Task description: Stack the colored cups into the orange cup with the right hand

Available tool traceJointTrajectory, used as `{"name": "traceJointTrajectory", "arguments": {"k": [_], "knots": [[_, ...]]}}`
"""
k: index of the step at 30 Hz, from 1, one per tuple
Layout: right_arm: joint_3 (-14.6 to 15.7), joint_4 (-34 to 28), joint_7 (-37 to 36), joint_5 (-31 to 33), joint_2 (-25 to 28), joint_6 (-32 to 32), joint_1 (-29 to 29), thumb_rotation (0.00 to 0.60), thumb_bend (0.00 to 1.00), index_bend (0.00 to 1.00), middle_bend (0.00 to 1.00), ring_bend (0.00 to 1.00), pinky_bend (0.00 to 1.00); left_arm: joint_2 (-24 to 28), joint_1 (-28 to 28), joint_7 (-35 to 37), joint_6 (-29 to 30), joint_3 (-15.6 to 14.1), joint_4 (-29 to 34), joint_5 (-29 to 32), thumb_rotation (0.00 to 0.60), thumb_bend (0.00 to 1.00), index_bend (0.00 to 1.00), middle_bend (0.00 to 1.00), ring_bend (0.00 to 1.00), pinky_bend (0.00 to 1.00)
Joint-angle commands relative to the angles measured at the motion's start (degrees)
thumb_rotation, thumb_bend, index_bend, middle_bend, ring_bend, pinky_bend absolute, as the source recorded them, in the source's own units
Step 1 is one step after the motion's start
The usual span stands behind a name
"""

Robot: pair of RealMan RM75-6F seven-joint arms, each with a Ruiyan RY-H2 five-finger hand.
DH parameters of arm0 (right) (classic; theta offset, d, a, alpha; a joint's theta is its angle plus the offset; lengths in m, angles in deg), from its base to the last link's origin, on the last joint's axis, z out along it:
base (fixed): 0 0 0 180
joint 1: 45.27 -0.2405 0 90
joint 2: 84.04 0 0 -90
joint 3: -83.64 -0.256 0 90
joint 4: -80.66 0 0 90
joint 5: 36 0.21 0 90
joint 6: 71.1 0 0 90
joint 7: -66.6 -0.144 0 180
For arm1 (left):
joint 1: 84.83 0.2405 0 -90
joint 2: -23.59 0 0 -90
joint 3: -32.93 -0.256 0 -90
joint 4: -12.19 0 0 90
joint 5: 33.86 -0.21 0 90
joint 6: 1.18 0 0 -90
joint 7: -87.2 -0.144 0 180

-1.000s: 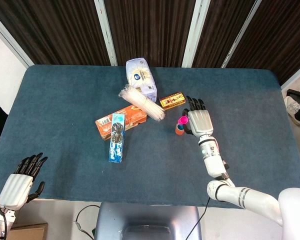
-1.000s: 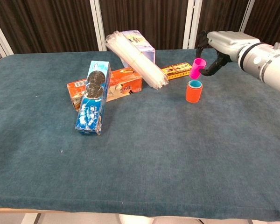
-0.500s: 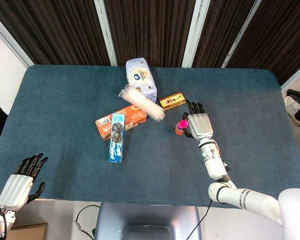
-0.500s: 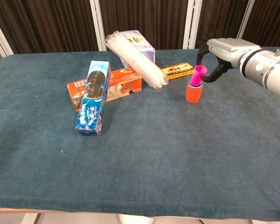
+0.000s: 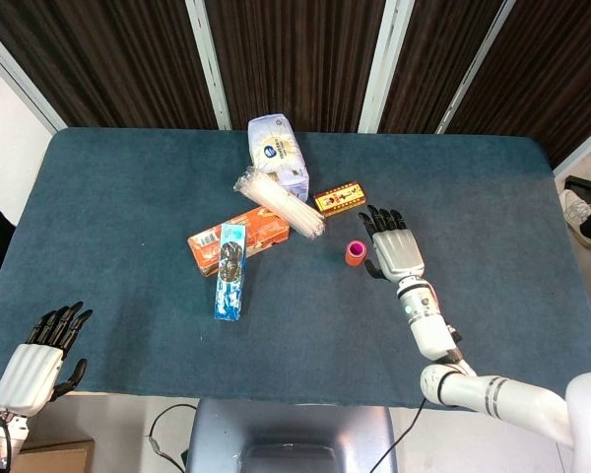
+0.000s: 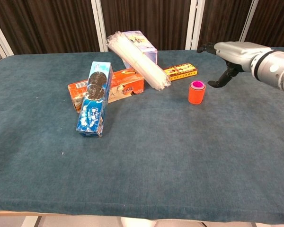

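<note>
Robot hand [image 6: 227, 59] beside orange cup [image 6: 196, 93]

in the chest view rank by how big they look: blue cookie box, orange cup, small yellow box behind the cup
1. blue cookie box, though it lies nearest the camera
2. small yellow box and orange cup: too alike to rank

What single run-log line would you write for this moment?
right hand: open, clear of cups | pink cup: nested in orange cup | left hand: idle off table edge
</note>
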Motion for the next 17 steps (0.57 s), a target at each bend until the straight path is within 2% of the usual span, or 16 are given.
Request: {"name": "traceJointTrajectory", "arguments": {"k": [1,4,6,8,10,13,17], "knots": [[6.52,-14.87,-5.48,-11.74,11.54,-9.32,9.42,0.6,0.41,0.0,0.0,0.0,0.0,0.24,0.34,0.38,0.78,0.06,0.04,-0.21,0.6,0.46,0.0,0.0,0.0,0.1],[14.96,-20.33,-10.36,-23.94,18.87,-19.17,18.63,0.6,0.38,0.0,0.0,0.0,0.0,0.34,0.63,0.7,1.63,0.22,0.03,-0.37,0.6,0.46,0.0,0.0,0.0,0.1],[20.24,-18.72,-13.63,-30.71,21.11,-26.56,25.05,0.6,0.37,0.0,0.0,0.0,0.0,0.26,0.79,0.61,2.04,0.39,0.0,-0.29,0.6,0.46,0.0,0.0,0.0,0.1],[23.1,-15.63,-16.84,-33.82,21.58,-31.48,29.65,0.6,0.36,0.0,0.0,0.0,0.0,0.09,0.87,0.35,2.21,0.57,-0.01,-0.12,0.6,0.46,0.0,0.0,0.0,0.1],[24.12,-12.06,-20.56,-34.48,21.18,-35.13,33.49,0.6,0.35,0.0,0.0,0.0,0.0,-0.23,0.93,-0.28,2.34,0.75,0.05,0.02,0.6,0.46,0.0,0.0,0.0,0.1],[25.18,-12.07,-23.18,-36.64,23.84,-35.31,34.6,0.6,0.34,0.0,0.0,0.0,0.0,-0.99,0.96,-1.58,3.11,0.74,-0.34,-1.12,0.6,0.46,0.0,0.0,0.0,0.1],[23.38,-11.51,-24.14,-37.06,24.12,-37.79,36.32,0.6,0.34,0.0,0.0,0.0,0.0,-1.93,0.85,-2.01,3.65,0.73,-0.92,-2.15,0.6,0.46,0.0,0.0,0.0,0.09]]}}
